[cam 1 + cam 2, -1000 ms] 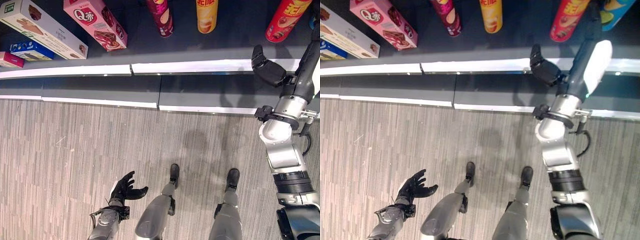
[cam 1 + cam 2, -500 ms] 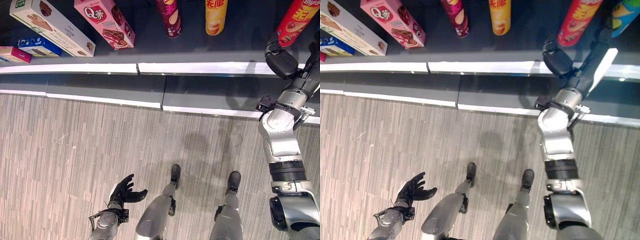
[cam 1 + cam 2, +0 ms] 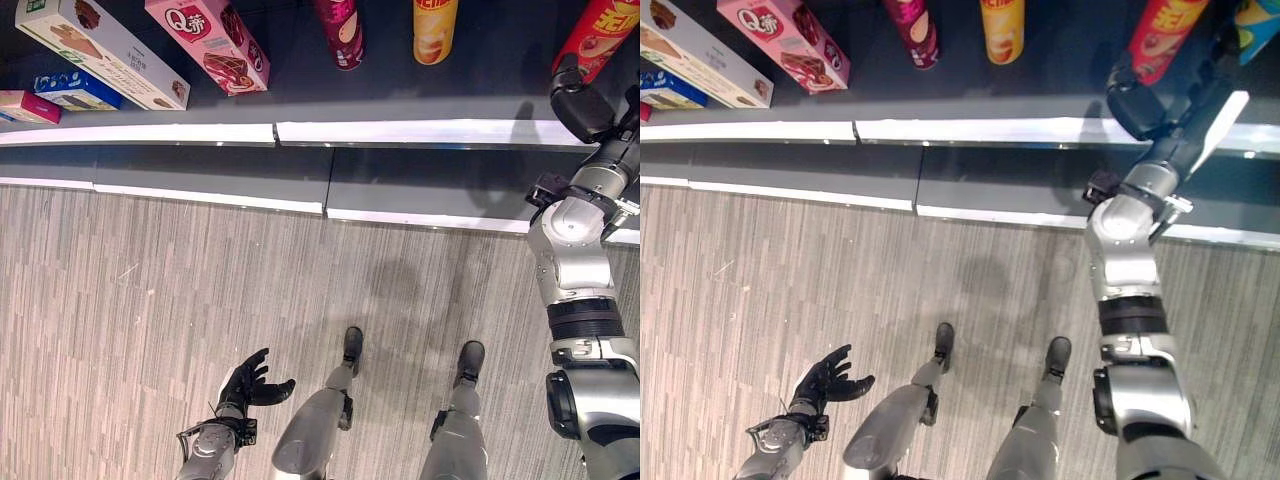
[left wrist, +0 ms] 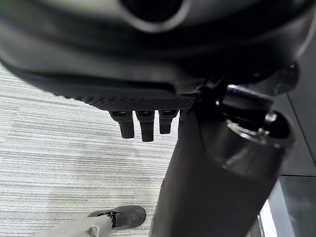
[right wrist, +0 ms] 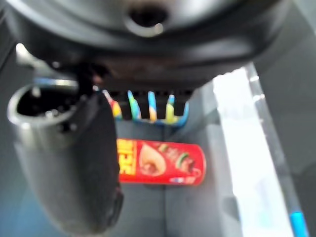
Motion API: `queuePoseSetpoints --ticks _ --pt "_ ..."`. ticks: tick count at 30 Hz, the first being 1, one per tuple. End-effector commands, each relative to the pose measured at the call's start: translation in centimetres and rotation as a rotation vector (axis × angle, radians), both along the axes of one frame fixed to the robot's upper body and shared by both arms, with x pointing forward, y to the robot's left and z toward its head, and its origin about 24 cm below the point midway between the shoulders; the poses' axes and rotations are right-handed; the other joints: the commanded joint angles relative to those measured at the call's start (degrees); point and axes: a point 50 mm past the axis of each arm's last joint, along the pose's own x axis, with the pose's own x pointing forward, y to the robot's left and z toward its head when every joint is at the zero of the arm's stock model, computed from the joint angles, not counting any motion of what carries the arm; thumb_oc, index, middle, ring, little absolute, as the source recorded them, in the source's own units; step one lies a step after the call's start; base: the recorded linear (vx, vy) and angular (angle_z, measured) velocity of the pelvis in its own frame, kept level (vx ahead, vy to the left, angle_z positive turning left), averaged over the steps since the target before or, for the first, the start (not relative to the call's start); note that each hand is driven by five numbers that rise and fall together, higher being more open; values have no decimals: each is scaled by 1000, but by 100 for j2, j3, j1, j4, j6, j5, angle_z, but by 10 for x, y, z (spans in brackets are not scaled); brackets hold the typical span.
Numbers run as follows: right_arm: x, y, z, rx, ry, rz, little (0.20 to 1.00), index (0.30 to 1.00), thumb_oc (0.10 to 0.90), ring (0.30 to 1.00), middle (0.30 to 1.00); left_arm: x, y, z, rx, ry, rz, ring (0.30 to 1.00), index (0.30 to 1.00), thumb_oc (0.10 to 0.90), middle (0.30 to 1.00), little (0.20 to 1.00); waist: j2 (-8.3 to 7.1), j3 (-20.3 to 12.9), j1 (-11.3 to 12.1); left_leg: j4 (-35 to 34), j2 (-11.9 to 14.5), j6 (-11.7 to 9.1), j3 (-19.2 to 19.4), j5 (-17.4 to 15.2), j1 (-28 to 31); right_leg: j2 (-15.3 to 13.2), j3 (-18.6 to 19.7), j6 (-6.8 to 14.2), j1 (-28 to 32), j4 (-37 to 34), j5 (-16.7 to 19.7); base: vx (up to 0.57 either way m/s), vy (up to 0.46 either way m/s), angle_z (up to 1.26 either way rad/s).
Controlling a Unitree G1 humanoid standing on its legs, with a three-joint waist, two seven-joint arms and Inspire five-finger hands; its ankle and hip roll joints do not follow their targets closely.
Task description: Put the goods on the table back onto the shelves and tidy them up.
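Your left hand [image 3: 248, 380] hung low over the floor on the left with its fingers relaxed and spread, holding nothing, so it was out of the job.

On the shelf [image 3: 300, 132], left to right, sat a row of boxes [image 3: 207, 42], a dark red can [image 3: 341, 30], a yellow can [image 3: 435, 28], then the red can, with a blue can at the far right.

Your right hand [image 3: 582, 105] was right at the near side of that red can, fingers released, nothing gripped. I'd say come in from the side and wrap the middle of the tube, not the end cap, or it'll tip.

The red can's long axis ran straight up and down.
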Motion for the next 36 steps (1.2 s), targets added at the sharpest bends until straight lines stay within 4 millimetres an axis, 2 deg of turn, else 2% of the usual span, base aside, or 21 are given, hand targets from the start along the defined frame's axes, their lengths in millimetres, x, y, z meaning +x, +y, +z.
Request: queuePoseSetpoints --ticks 1,11,36 --pt "-20 13 80 -174 -281 43 900 900 800 900 900 -17 28 0 78 28 0 900 900 800 900 900 177 -139 95 126 359 -316 -218 -384 -184 -397 134 324 -93 868 -816 0 0 0" --pt "-17 10 106 -235 -260 23 900 900 800 900 900 -14 33 5 77 7 4 900 900 800 900 900 175 -67 141 100 348 -341 -216 -322 -312 -382 146 319 -270 929 -799 0 0 0" --pt "-1 24 96 -166 -225 103 900 900 800 900 900 -11 33 5 74 -1 29 900 900 800 900 900 131 -91 213 87 381 -354 -264 -302 -360 -346 129 301 -314 972 -814 0 0 0"
